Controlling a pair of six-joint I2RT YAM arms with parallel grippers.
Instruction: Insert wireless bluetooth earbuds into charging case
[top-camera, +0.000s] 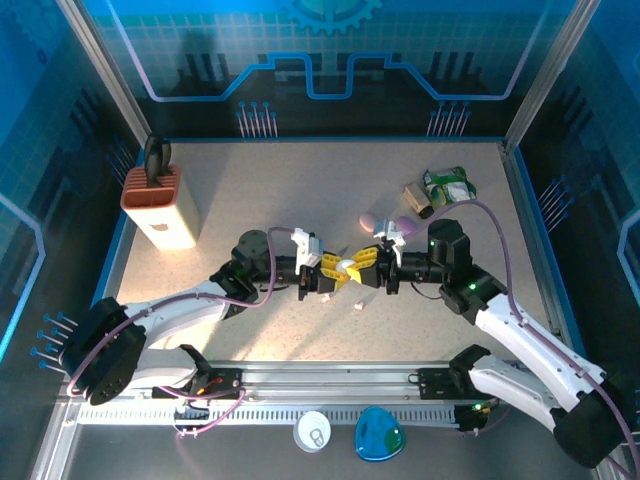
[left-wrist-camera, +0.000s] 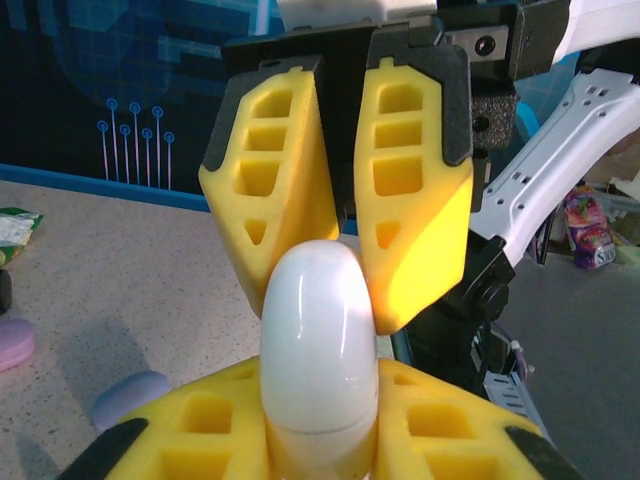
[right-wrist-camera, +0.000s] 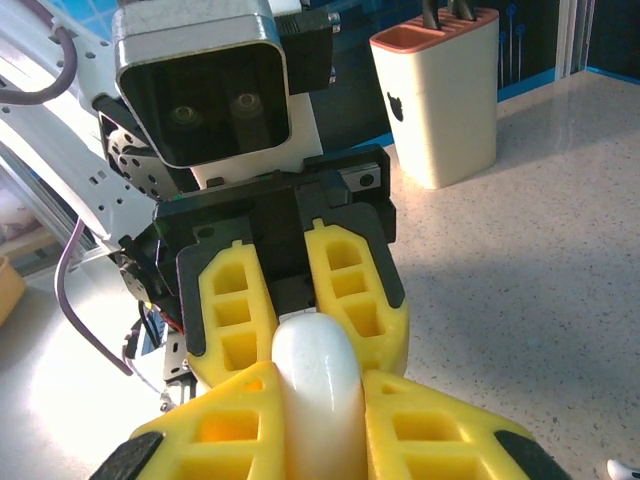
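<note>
**A:** Who has the white case?

**B:** Both. The left gripper is clamped on its lower half. The right gripper has closed on the rounded end facing it, so the case is pinched between the two, seemingly off the table.

**A:** How will it behave?

**B:** Light, rigid and slick, I'd judge. The shell is glossy and curved everywhere, so the yellow fingers could squeeze it out like a pip. The best hold is across the broad faces — below the faint seam for the body, above it for the lid. That way the hinge can swing instead of being pinned shut.

**A:** And the earbuds?

**B:** I think two tiny pale buds lie on the table just on the near side of the joined fingertips. They are too small to be sure. Two lilac cases sit just beyond the right gripper.

**A:** How would a bud handle?

**B:** Probably almost weightless and stubby — apt to skid or flick away. Pinch gently across the body, with the fingertips only.
</note>
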